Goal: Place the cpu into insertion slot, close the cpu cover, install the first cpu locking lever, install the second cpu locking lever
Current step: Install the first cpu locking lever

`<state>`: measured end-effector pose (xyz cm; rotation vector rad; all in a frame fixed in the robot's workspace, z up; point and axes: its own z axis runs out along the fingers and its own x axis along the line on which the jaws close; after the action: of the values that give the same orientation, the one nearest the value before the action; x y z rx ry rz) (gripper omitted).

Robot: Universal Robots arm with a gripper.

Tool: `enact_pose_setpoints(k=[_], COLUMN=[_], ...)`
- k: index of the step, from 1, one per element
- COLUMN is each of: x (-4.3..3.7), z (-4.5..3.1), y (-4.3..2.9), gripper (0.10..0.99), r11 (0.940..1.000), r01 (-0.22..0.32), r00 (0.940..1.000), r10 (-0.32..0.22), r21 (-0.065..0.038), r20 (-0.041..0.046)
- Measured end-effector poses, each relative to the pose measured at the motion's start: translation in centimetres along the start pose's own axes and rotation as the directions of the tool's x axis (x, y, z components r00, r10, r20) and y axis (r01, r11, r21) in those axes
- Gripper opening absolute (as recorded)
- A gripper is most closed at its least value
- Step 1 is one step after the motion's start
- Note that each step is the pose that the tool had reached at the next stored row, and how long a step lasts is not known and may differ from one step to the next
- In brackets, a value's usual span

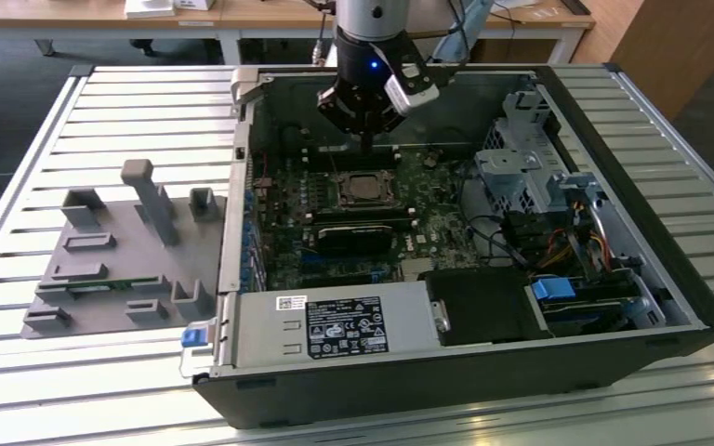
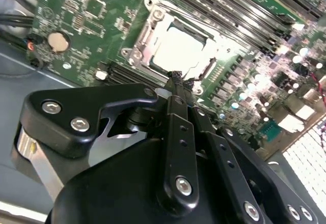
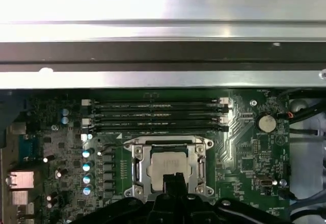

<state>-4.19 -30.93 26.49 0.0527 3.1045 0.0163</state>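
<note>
The cpu (image 3: 165, 167) (image 2: 178, 51) lies flat in the insertion slot (image 3: 209, 143) on the green motherboard, its silver-grey top facing up. The cpu cover (image 3: 138, 164) (image 2: 145, 33) is down around it as a silvery frame with the chip showing through its window. My gripper (image 1: 364, 139) hangs just above the socket's edge, black fingers pressed together and holding nothing. Its tip (image 3: 173, 181) (image 2: 175, 77) is over the rim of the socket in both wrist views. Whether the thin lever rods beside the socket are latched I cannot tell.
Black memory slots (image 3: 153, 114) run alongside the socket and a coin battery (image 3: 266, 123) sits near it. Inside the open case are a long black block (image 1: 357, 237), the grey power supply box (image 1: 332, 330) and a drive cage (image 1: 531, 177). A grey fixture plate (image 1: 122, 269) lies at the exterior view's left.
</note>
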Motion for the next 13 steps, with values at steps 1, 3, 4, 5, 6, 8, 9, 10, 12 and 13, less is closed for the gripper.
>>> enact_pose_setpoints(k=[1, 3, 4, 5, 6, 8, 9, 10, 12, 13], x=[0.27, 0.83, 1.11, 1.37, 1.61, 1.98, 2.11, 2.23, 2.59, 2.8], z=[0.0, -0.01, -0.01, -0.01, -0.01, 0.01, 0.03, 0.05, 0.06, 0.07], y=[-0.01, -0.03, -0.03, -0.04, -0.03, 0.02, 0.06, 0.09, 0.1, 0.1], gripper=[0.106, 0.106, 0.106, 0.106, 0.106, 0.106, 0.106, 0.106, 0.106, 0.106], r11=[1.0, 1.0, 1.0, 1.0, 1.0, 1.0, 0.9999, 0.9999, 0.9997, 0.9997], r01=[0.0, -0.001, -0.002, -0.002, -0.003, -0.006, -0.011, -0.017, -0.023, -0.023], r00=[1.0, 1.0, 1.0, 1.0, 1.0, 1.0, 0.9999, 0.9999, 0.9997, 0.9997], r10=[0.0, 0.001, 0.002, 0.002, 0.003, 0.006, 0.011, 0.017, 0.023, 0.023], r21=[0.0, 0.0, 0.0, 0.0, 0.0, 0.0, 0.001, 0.001, 0.001, 0.001], r20=[0.0, 0.0, 0.0, 0.0, 0.0001, 0.0, 0.0, 0.0001, 0.0002, 0.0002])
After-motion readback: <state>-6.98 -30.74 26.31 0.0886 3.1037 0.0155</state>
